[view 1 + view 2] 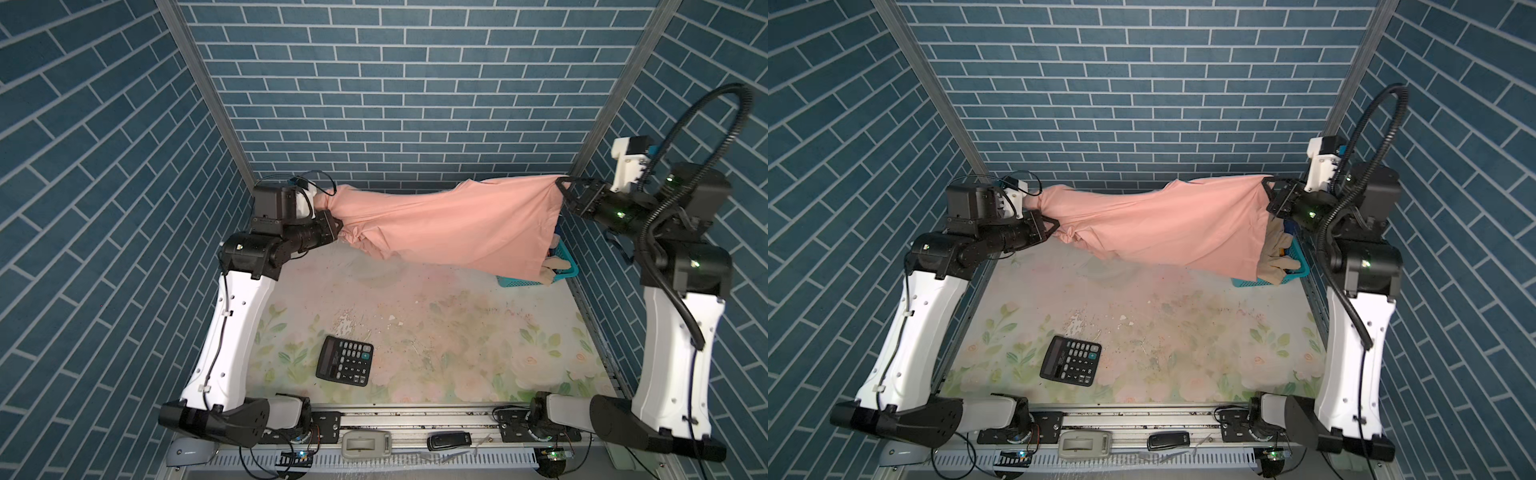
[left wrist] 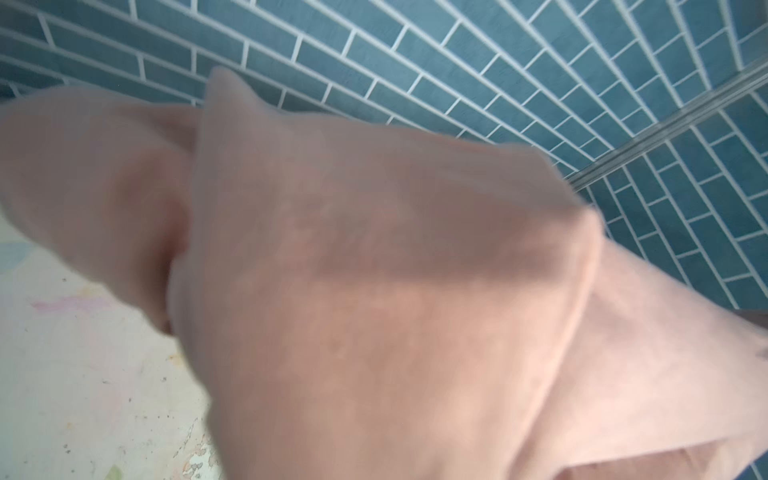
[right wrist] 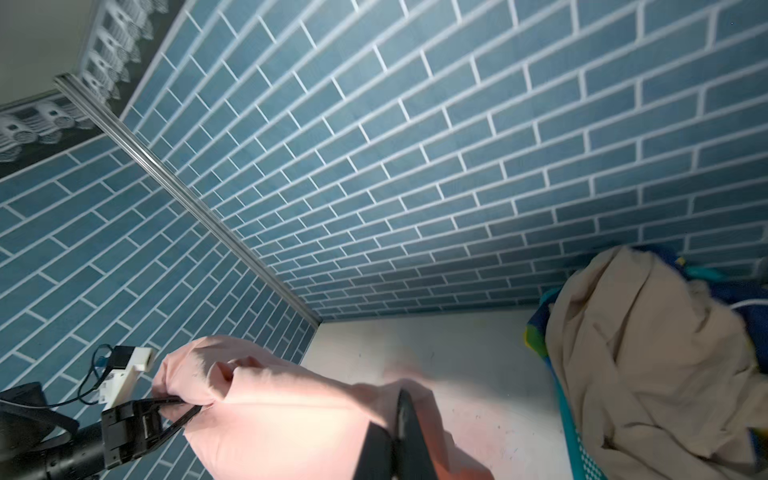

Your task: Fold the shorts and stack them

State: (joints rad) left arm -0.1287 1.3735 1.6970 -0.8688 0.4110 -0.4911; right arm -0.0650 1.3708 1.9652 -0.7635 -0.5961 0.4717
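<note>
The salmon-pink shorts (image 1: pixel 449 224) (image 1: pixel 1163 224) hang stretched in the air across the back of the table. My left gripper (image 1: pixel 338 226) (image 1: pixel 1057 226) is shut on their bunched left end, as the right wrist view also shows (image 3: pixel 183 409). My right gripper (image 1: pixel 561 185) (image 1: pixel 1266 183) (image 3: pixel 402 411) is shut on their upper right corner. Pink cloth (image 2: pixel 374 291) fills the left wrist view and hides that gripper's jaws. The beige shorts (image 1: pixel 677 266) (image 1: pixel 1277 249) (image 3: pixel 648 353) lie heaped in the basket, with a striped, blue-edged cloth (image 3: pixel 536 332) showing under them.
A teal mesh basket (image 1: pixel 523 282) (image 1: pixel 1250 282) (image 3: pixel 577 449) stands at the back right corner, partly behind the hanging cloth. A black calculator (image 1: pixel 345 360) (image 1: pixel 1070 360) lies on the floral table cover toward the front left. Brick-pattern walls close in the back and sides.
</note>
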